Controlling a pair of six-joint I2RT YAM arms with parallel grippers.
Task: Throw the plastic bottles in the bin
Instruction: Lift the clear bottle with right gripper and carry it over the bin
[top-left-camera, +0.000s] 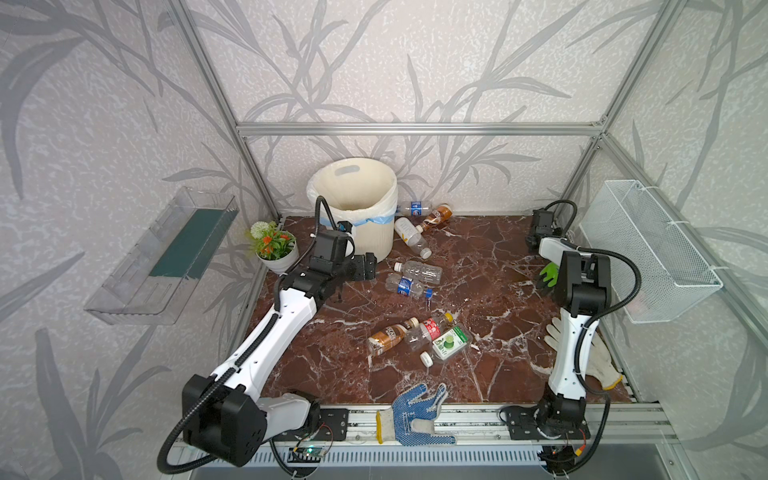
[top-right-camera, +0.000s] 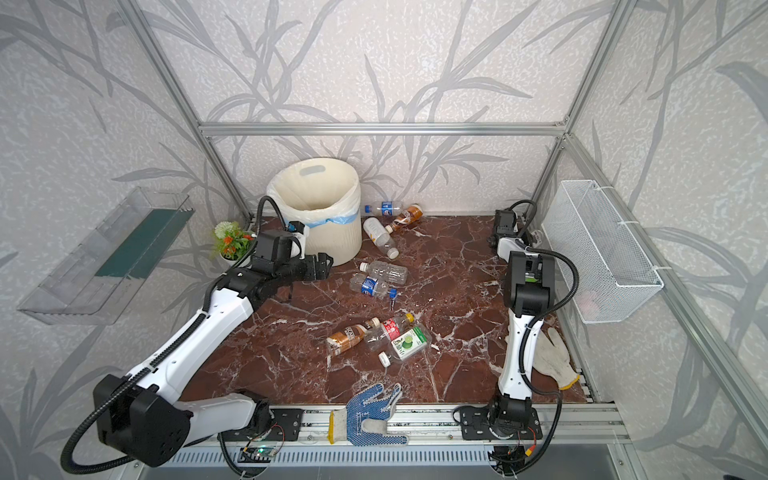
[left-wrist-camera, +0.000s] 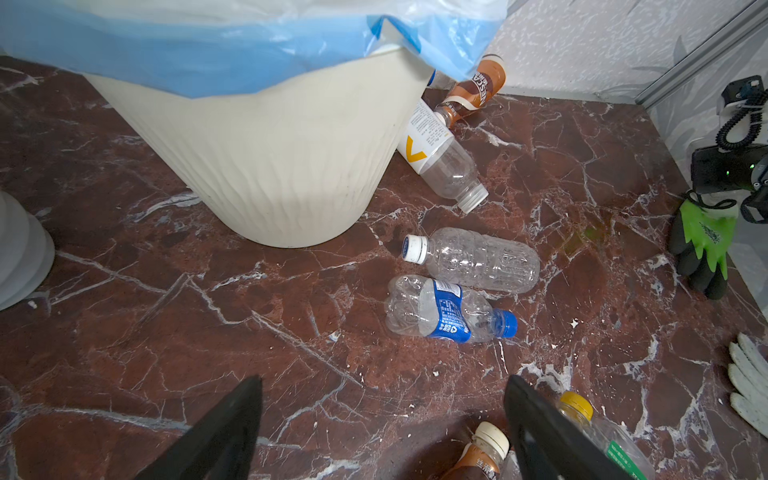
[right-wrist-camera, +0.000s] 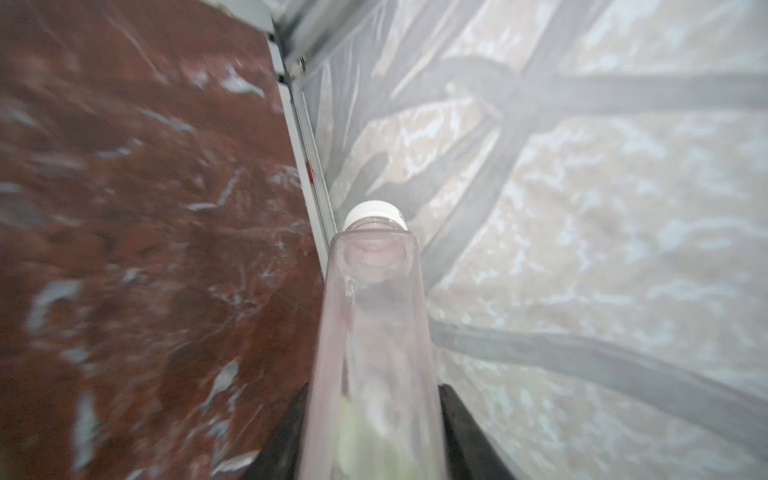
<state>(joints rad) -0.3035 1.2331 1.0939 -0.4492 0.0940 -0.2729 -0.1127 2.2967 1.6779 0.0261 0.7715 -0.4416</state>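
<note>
Held item: clear plastic bottle with white cap (right-wrist-camera: 374, 299), clamped in my right gripper (right-wrist-camera: 374, 432) at the far right corner. Its long axis runs straight out from the jaws, cap leading.
Destination: cream ribbed plastic bin (top-left-camera: 374, 237), far left, well apart.
Left gripper (left-wrist-camera: 382, 380): jaws apart, empty, beside the bin.
Writing I read: brown-labelled bottle (left-wrist-camera: 473, 85), "ESCA"; white-labelled bottle (left-wrist-camera: 424, 145), yellow V.

The marble counter (top-left-camera: 498, 257) carries the bin (top-left-camera: 365, 237) in its far left corner. Plastic bottles (top-left-camera: 419, 272) lie scattered mid-counter, a white glove (top-left-camera: 602, 361) at its right edge.
</note>
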